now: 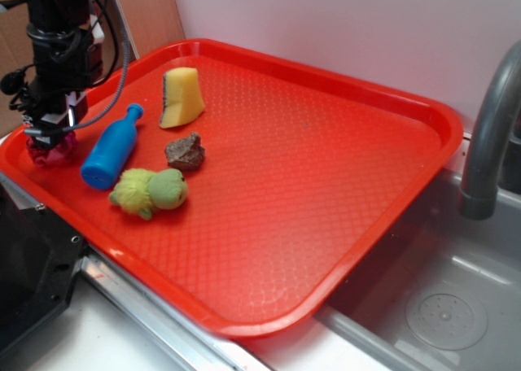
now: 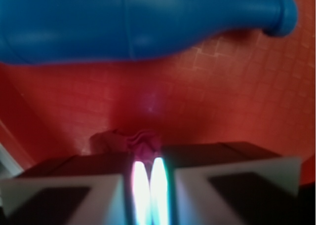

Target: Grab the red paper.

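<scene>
Red tray [image 1: 342, 184] beside a sink: the gripper [image 1: 50, 133] stands at its left corner, jaws nearly together and pinched on the red paper [image 2: 140, 141], which rests on the tray; just beside lies a blue bottle [image 1: 112, 149]; farther right, a green plush toy [image 1: 151, 191], brown lump [image 1: 186, 151] and yellow sponge [image 1: 181, 96].

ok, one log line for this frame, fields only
phase: grasp | gripper: fingers shut on red paper | location: near-left corner of tray | blue bottle: lying beside, untouched | lift: not yet
</scene>
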Robot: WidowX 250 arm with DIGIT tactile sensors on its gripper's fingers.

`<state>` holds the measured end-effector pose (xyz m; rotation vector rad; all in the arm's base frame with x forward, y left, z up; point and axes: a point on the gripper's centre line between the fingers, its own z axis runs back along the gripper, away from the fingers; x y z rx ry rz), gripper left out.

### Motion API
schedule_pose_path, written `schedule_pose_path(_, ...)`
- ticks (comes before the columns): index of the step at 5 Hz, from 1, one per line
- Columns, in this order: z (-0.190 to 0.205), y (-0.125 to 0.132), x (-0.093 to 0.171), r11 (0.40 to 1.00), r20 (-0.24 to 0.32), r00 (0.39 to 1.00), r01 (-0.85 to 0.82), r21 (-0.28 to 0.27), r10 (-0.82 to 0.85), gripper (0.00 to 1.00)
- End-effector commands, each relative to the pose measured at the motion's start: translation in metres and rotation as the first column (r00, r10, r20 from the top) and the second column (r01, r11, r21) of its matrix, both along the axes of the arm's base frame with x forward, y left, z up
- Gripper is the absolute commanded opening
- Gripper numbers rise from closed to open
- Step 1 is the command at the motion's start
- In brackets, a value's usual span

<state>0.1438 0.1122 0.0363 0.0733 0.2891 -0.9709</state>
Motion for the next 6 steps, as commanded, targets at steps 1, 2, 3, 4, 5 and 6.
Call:
schedule_pose_path(1, -0.006, 0.012, -0.007, 0.999, -0.026, 0.998, -0.055, 0.005, 0.055, 1.00)
schedule_pose_path(2, -0.003, 0.013, -0.012, 0.998, -0.026, 0.998, -0.065, -0.007, 0.064, 1.00)
schedule_pose_path(3, 0.005, 0.009, -0.010, 0.991, -0.035, 0.991, -0.127, -0.032, 0.126, 1.00)
schedule_pose_path(4, 0.021, 0.011, -0.010, 0.980, -0.031, 0.980, -0.199, -0.023, 0.198, 1.00)
schedule_pose_path(5, 0.023, 0.016, -0.015, 0.975, -0.029, 0.975, -0.220, -0.001, 0.220, 1.00)
schedule_pose_path(6, 0.021, 0.025, -0.027, 0.973, -0.045, 0.972, -0.229, 0.041, 0.231, 1.00)
